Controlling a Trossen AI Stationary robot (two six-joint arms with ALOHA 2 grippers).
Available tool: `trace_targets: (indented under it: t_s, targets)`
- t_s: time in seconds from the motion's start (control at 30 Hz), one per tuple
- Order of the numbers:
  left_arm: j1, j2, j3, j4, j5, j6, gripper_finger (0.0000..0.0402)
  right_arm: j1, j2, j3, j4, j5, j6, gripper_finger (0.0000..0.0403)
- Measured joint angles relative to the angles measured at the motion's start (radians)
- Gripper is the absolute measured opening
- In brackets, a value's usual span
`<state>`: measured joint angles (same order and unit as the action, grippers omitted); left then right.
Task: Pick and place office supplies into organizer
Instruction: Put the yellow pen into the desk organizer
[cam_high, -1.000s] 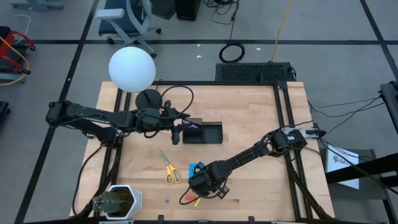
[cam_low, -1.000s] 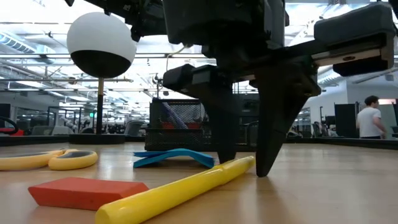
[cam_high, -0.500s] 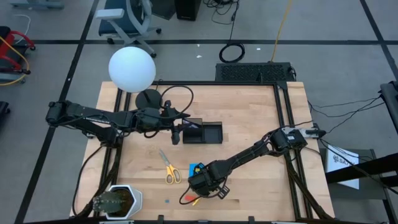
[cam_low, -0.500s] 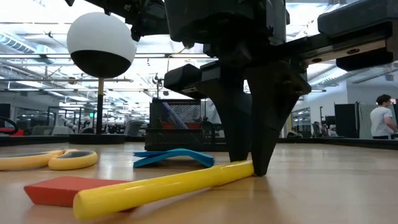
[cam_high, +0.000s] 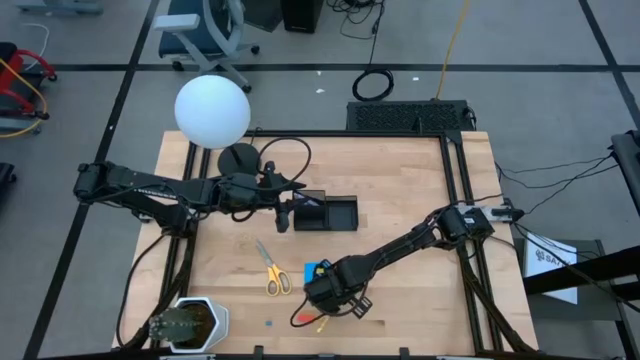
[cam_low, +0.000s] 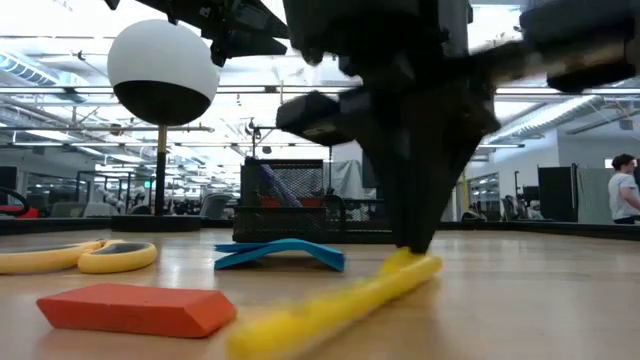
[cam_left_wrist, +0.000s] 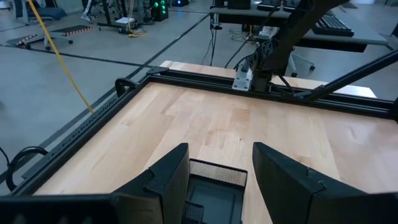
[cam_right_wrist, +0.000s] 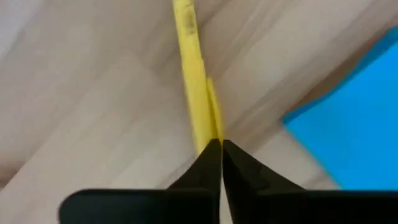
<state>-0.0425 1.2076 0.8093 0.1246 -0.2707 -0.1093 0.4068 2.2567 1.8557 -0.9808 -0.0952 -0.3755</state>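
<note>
A yellow pencil (cam_low: 340, 305) slants across the near table, one end under my right gripper (cam_low: 412, 245), which is shut on it and points down. A red eraser (cam_low: 135, 305) lies flat beside it. The blue note pad (cam_high: 318, 270) and the yellow-handled scissors (cam_high: 272, 272) lie just beyond. The black organizer (cam_high: 325, 213) stands mid-table with pens in it. My left gripper (cam_left_wrist: 217, 180) hovers open over the organizer's left end. My right gripper pinches the pencil's far end (cam_right_wrist: 208, 134) between its two fingertips (cam_low: 405, 235), only at their free ends. The fingers come from above, pointing down, and lie across the pencil. The rest of the pencil runs low toward the near edge; whether it rests on the table, I cannot tell.
A lamp with a white ball shade (cam_high: 212, 110) and a round black base (cam_high: 238, 158) stands at the far left. A cactus in a white pot sits at the near left corner. Bare wood (cam_high: 420, 180) lies to the right of the organizer.
My right gripper has shut on the pencil's far end. The pencil has swung about on the table and come away from in front of the eraser, which has stayed where it was.
</note>
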Motion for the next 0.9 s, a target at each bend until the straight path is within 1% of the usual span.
trace_targets:
  t_s: [0.07,0.2,0.33,0.43,0.57,0.73,0.9]
  targets:
    - [0.0,0.0,0.0,0.0,0.0,0.0,0.0184,0.0,-0.003,-0.002,-0.005,-0.002,0.0,0.0003]
    - [0.0,0.0,0.0,0.003,0.0,0.0,0.0184,0.0,-0.031,-0.002,-0.004,0.046,0.008,0.0002]
    - [0.0,0.0,0.0,0.005,0.0,0.0,0.0184,0.0,-0.032,-0.001,-0.001,0.045,0.014,0.0001]
    - [0.0,0.0,0.0,0.005,0.0,0.0,0.0184,0.003,-0.032,0.0,0.006,0.045,0.013,0.001]
    - [0.0,0.0,0.0,0.006,0.0,0.0,0.0184,0.028,-0.032,0.0,0.009,0.046,-0.043,0.0037]
    - [0.0,0.0,0.0,0.006,0.0,0.0,0.0184,0.062,-0.032,0.0,0.037,0.046,-0.11,0.0088]
    - [0.0,0.0,0.0,0.006,0.0,0.0,0.0184,0.08,-0.025,0.0,0.114,0.046,-0.144,0.0134]
